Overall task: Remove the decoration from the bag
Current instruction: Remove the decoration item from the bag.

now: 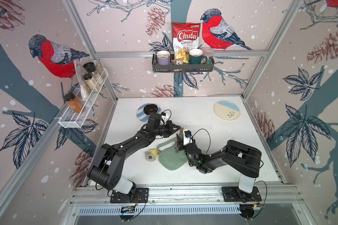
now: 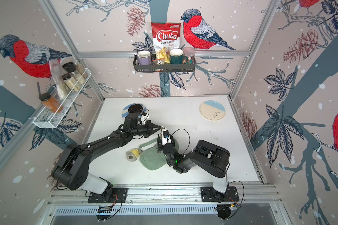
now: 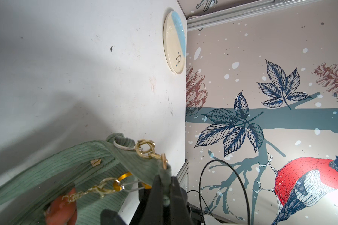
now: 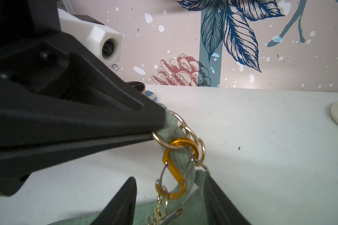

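My left fingers (image 4: 160, 124) are pressed together on the strap (image 4: 171, 134) of the bag (image 1: 172, 160). They pinch the green cloth right by a gold ring (image 4: 159, 139) and hold that end up off the table (image 1: 203, 120). The bag's body lies flat near the middle of the table in both top views, between my two arms. An orange clip (image 4: 172, 165) is hooked through the ring and hangs against the strap, with a gold chain (image 4: 160, 211) dangling below it. My right fingers (image 4: 169, 178) are spread, one on each side of the clip; I cannot tell whether either touches it. A plate (image 1: 226, 110) sits well apart.
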Robot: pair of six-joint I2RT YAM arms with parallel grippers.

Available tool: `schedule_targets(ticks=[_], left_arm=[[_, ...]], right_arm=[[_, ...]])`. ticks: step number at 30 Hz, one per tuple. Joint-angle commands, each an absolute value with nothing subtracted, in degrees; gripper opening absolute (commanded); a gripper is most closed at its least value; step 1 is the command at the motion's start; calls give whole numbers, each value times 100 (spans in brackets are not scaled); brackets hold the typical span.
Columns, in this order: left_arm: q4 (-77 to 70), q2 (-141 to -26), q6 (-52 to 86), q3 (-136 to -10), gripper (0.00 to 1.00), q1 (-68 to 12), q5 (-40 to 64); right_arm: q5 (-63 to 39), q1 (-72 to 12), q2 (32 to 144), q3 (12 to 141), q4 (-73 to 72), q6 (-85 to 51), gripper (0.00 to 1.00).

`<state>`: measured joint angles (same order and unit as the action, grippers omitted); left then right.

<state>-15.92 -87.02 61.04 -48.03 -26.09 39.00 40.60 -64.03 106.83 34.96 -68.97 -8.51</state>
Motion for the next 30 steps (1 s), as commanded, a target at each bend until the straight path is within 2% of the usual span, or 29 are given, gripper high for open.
schedule_targets(ticks=[1,7,20,22,25,30], left_arm=[[-1635,-8675,6013,-4860,0,-2630,3947],[-1624,-8684,6002,-4868,0,-2630,3950],[-1582,-8640,5994,-4908,0,-2647,3967],[-1560,-8631,5988,-4921,0,-2646,3972],[-1526,-8622,5978,-4951,0,-2653,3973],[-1511,-8622,5977,-5000,0,-2667,3978]], right_arm=[[4135,-6379,10713,3510,-7173,-775,50],[4010,-6363,10705,3439,-7203,-817,35],[3809,-6273,10762,3404,-7360,-740,24],[3773,-6249,10761,3387,-7389,-710,28],[3696,-6202,10767,3368,-7426,-649,39],[3594,-6182,10818,3423,-7492,-476,44]])
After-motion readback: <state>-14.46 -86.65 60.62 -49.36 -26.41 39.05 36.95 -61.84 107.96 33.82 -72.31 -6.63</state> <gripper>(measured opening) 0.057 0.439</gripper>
